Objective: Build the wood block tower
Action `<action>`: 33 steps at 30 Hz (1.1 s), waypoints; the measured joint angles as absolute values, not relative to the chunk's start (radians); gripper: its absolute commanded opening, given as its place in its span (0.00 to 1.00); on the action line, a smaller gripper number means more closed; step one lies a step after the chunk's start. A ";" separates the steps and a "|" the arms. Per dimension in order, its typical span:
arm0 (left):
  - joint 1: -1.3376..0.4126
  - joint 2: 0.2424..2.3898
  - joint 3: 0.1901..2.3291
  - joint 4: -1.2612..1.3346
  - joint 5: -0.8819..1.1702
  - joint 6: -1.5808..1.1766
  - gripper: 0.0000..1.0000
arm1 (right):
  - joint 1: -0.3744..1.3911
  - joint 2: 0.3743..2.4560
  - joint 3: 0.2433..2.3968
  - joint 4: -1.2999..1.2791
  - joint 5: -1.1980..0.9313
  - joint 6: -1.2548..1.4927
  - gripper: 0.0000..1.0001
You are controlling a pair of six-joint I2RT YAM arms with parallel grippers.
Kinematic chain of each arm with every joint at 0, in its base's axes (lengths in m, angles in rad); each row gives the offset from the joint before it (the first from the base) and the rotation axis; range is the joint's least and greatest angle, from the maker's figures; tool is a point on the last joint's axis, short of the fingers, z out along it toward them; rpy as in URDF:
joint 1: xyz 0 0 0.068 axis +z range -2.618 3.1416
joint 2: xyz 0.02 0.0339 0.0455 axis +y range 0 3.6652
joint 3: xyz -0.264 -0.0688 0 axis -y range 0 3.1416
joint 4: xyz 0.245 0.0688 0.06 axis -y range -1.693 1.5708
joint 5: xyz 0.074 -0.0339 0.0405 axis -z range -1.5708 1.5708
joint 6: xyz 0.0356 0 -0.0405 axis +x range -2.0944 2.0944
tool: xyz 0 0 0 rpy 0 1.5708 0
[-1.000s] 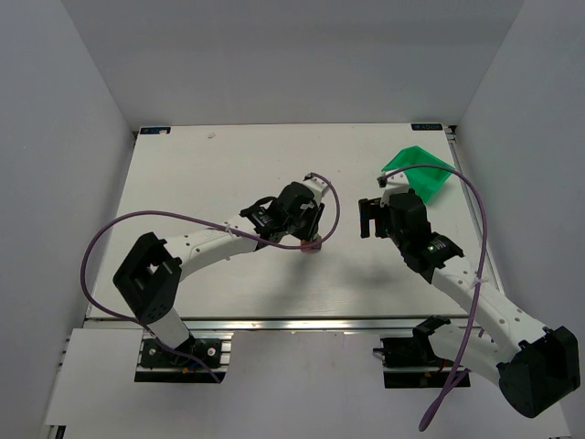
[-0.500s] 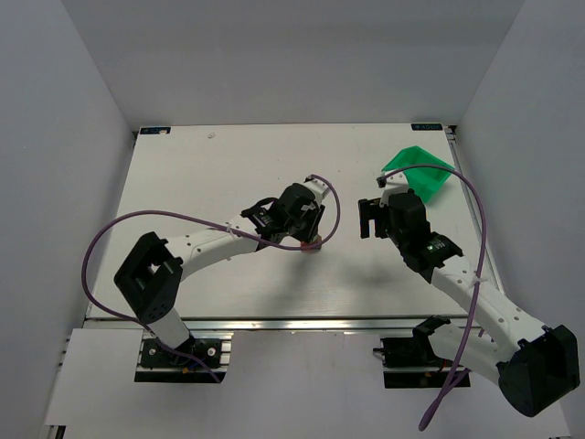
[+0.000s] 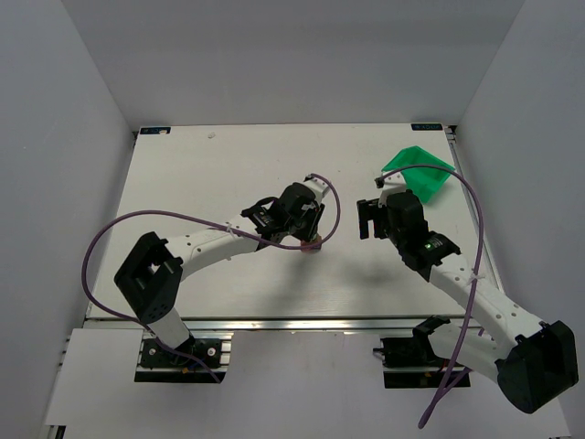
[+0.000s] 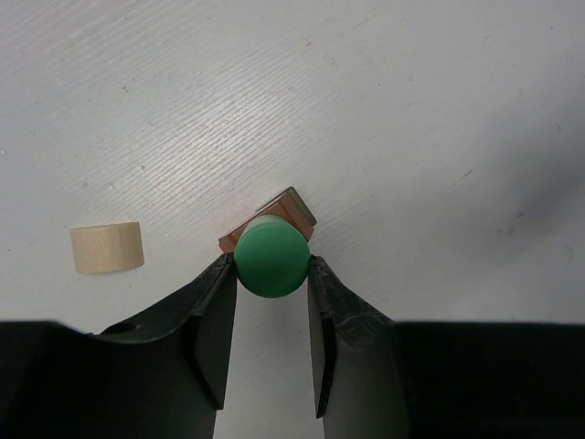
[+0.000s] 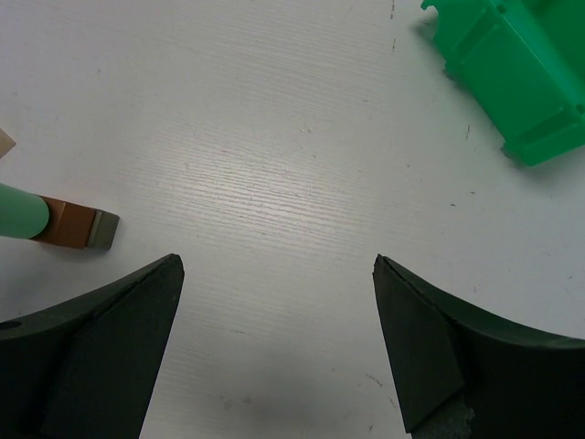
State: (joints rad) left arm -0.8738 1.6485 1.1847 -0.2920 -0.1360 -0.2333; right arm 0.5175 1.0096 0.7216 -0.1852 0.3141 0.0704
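Bench (image 3: 201, 174) first: a broad white slab, matte, with fine parallel grain lines showing in both wrist views. Ahead of the right tool (image 5: 276, 265) and off to its right sits the green bin (image 5: 521, 73), bright moulded plastic with ribbed walls and squared edges, well apart from the blocks. That right tool hangs released, its two dark wedge-shaped fingers (image 5: 110, 338) spread wide over bare surface with nothing between them.

Over to the left tool (image 4: 271, 265), and it's clenched on the green cylinder (image 4: 271, 254). It's smooth painted wood, its flat round end facing the wrist camera, and black fingers (image 4: 215, 320) press its curved sides from both flanks. Directly beneath that cylinder, just past the fingertips, is the wood block tower (image 4: 292, 207): so far a red-brown squared block with crisp corners, peeking out on two sides. Whether the cylinder rests on it or hovers just above, I cannot tell.

To the left of the left tool, apart from the stack, a short cream cylinder (image 4: 108, 248) of bare pale wood lies on its side. Last, seen far to the right tool's left, a small grey piece (image 5: 106, 231) touches the end of the red-brown block that faces this tool.
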 measured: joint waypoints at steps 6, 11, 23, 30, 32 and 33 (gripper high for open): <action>-0.874 1.668 1.195 -0.290 -0.136 -0.233 0.21 | 0.517 1.018 0.722 -0.186 0.315 0.069 0.90; -0.875 1.674 1.195 -0.284 -0.135 -0.233 0.21 | 0.517 1.018 0.722 -0.187 0.315 0.069 0.89; -0.875 1.674 1.196 -0.284 -0.136 -0.233 0.23 | 0.517 1.018 0.722 -0.187 0.315 0.069 0.89; -0.875 1.674 1.196 -0.284 -0.136 -0.233 0.24 | 0.518 1.018 0.722 -0.188 0.315 0.068 0.89; -0.875 1.674 1.196 -0.284 -0.136 -0.233 0.24 | 0.517 1.018 0.722 -0.188 0.315 0.068 0.89; -0.875 1.674 1.196 -0.285 -0.136 -0.233 0.24 | 0.517 1.018 0.722 -0.188 0.315 0.068 0.89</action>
